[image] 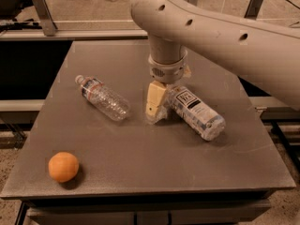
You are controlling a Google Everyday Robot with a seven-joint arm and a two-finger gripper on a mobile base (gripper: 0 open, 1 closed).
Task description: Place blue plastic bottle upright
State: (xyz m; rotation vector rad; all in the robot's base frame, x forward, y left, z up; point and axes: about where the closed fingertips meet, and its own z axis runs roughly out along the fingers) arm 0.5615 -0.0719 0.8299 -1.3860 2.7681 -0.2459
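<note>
The blue plastic bottle [196,111] lies on its side right of the table's middle. It is bluish clear plastic with a white label and a black square logo. Its base points to the front right and its cap end is hidden behind my gripper. My gripper [157,112] hangs straight down from the big white arm and reaches the tabletop at the bottle's upper-left end, right beside or around its neck.
A clear ribbed bottle [103,97] with a red-and-blue label band lies on its side left of the gripper. An orange [63,167] sits at the front left of the grey table [140,168]. A metal rail runs behind the table.
</note>
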